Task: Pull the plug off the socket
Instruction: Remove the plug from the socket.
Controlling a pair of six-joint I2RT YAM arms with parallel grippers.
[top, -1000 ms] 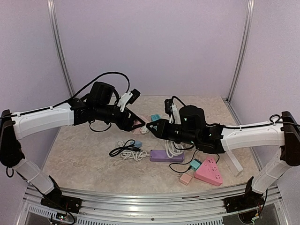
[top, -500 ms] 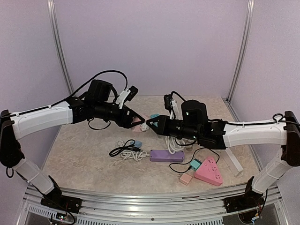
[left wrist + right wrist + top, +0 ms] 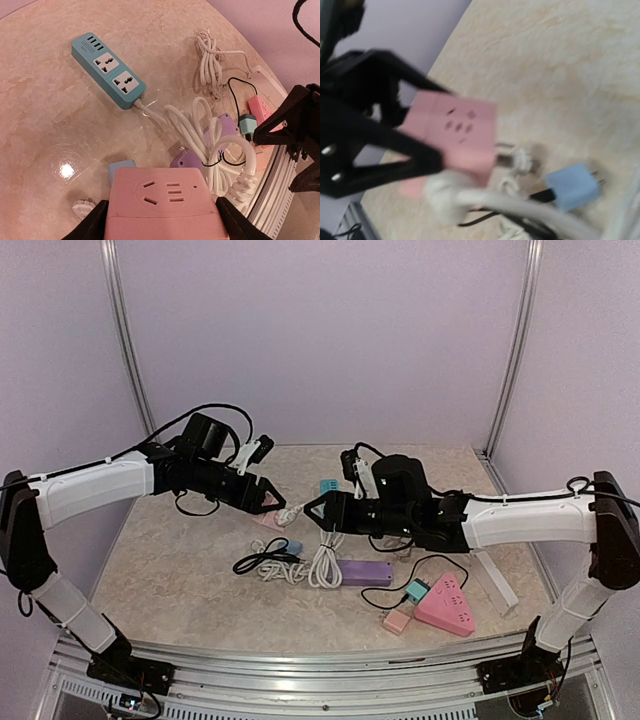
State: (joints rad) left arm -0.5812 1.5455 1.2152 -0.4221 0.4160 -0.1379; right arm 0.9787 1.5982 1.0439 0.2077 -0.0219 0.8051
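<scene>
The left end effector (image 3: 270, 496) is clamping the pink socket (image 3: 165, 197) by its two sides and holding it up off the bench (image 3: 170, 570). The socket face is pointing toward the right arm, and a white plug is plugged into the socket.

The right end effector (image 3: 312, 508) is hovering just across from the socket, tips aimed at it. In the left wrist view its two black fingers are standing apart with nothing between them.

The plug (image 3: 241, 187) is sitting in the socket, by its right edge, at the ribbed end of a thick white cord (image 3: 325, 560). The cord is looping down from between the two end effectors to the bench, where its tied coil is lying against the left end of a purple strip (image 3: 357, 571). In the right wrist view the plug end is showing only as a white blur at the socket's lower edge.

A blue adapter (image 3: 121, 168) is lying on the bench under the socket, and a black cable (image 3: 262, 560) is curling just left of the cord. A teal strip (image 3: 107, 70) is lying farther back, its own white lead running toward the coil. A pink triangular strip (image 3: 445, 605) is sitting near the front right, well apart from the held socket.
</scene>
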